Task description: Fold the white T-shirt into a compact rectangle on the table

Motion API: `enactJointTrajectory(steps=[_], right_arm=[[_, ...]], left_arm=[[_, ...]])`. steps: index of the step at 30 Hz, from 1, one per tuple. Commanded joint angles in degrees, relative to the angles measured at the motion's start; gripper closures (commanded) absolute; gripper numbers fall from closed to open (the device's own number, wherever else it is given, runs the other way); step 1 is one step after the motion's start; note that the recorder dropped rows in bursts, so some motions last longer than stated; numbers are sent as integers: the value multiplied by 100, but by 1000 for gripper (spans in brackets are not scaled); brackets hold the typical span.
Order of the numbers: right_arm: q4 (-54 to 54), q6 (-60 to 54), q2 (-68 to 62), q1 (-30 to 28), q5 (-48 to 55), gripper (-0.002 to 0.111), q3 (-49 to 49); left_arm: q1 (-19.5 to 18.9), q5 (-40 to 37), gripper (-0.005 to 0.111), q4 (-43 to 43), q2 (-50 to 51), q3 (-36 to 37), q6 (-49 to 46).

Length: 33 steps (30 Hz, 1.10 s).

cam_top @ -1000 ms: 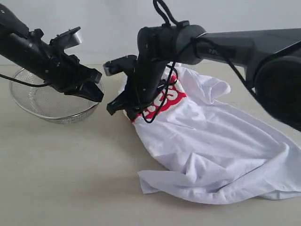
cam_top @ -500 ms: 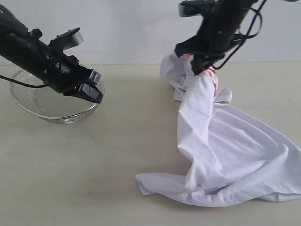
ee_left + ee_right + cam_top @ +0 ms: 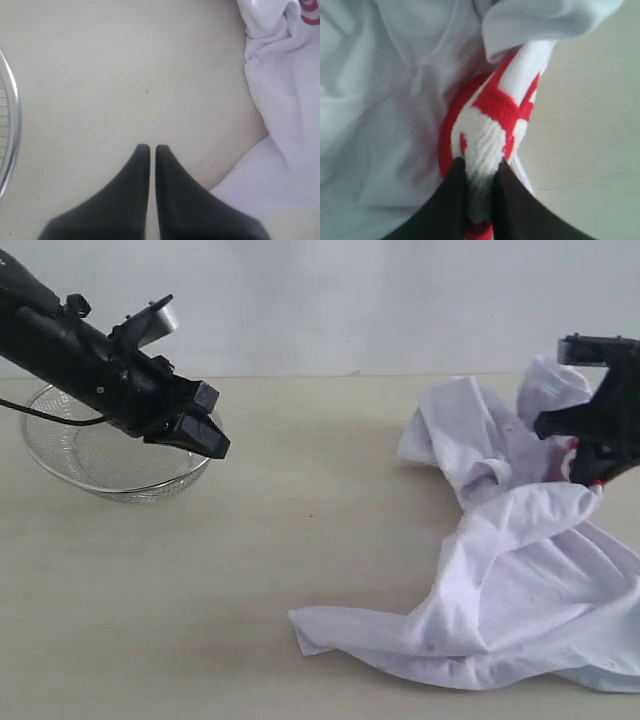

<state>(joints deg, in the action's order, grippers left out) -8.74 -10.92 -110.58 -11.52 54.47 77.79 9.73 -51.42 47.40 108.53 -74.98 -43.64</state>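
Low exterior view across table (image 3: 250, 570), close downward wrist views

light: bright, soft, even | shadows: faint at the edge of the white T-shirt (image 3: 500, 580) | focus: my right claw (image 3: 481, 166) blurred close up; my left claw (image 3: 149, 150) soft-edged

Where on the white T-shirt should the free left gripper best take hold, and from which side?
Probably the loose corner of the white T-shirt, the part nearest the left gripper. It lies on the table with bare surface beside it, so come low from the exterior view's left. The right gripper already clamps the red-lettered bunch.
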Motion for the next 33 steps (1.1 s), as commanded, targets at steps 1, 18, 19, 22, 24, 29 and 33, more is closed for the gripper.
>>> enactJointTrajectory(steps=[1, 18, 19, 22, 24, 29, 33], right_arm=[[140, -128, 80, -402, -122, 108, -421], [-13, -12, 332, -597, 733, 23, -421], [-28, 13, 413, -597, 911, 23, -356], [-60, 27, 684, -597, 1497, 23, -215], [-120, 158, 1010, -597, 1549, 34, -200], [-249, -72, 1611, -597, 1549, 106, -918], [-848, -402, 1871, -597, 1237, 106, -1913]], left_arm=[[304, 49, 102, 129, -80, 62, -100], [1020, 1560, 102, 1108, 313, 126, -1167], [1020, 1560, 102, 1108, 378, -24, -1167], [1020, 1498, 102, 1108, 551, -435, -1167], [1020, 1477, 102, 1108, 802, -899, -1147], [896, 750, 102, 1108, 1871, -2351, -820], [676, -628, 102, 1776, 2600, -3159, -657]])
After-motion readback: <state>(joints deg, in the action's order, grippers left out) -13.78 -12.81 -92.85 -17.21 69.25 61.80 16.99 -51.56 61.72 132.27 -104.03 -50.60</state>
